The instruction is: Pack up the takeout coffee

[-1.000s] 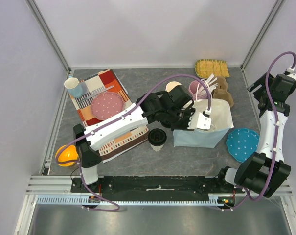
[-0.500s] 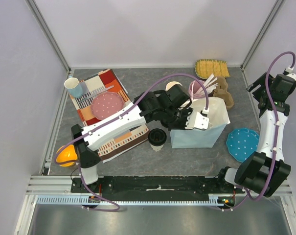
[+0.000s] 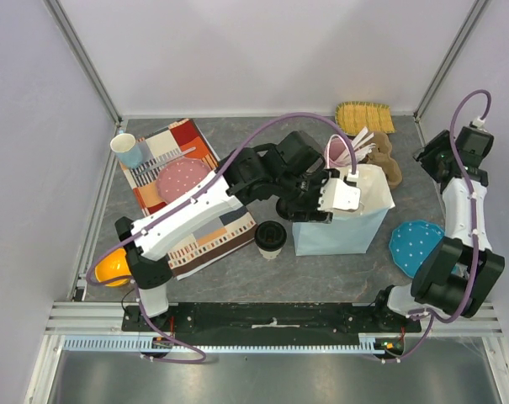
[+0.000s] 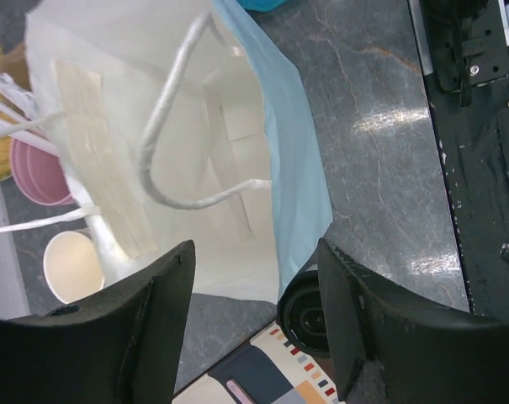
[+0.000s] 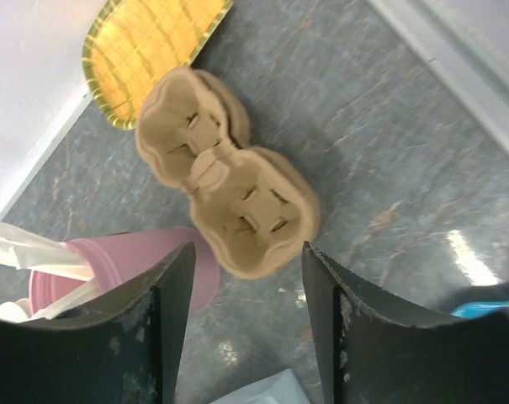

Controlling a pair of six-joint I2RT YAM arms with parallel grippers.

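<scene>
Top external view: my left gripper [image 3: 348, 192] hangs over the light-blue bag's [image 3: 338, 234] open mouth, fingers apart, gripping nothing. The takeout coffee [image 3: 270, 238] stands on the table at the bag's nine o'clock, just beside it. My right gripper [image 5: 241, 337], fingers spread and empty, looks down on a cardboard cup carrier [image 5: 229, 189], with a pink cup [image 5: 124, 273] of stirrers at its seven o'clock and a yellow woven tray [image 5: 149, 42] at eleven.
</scene>
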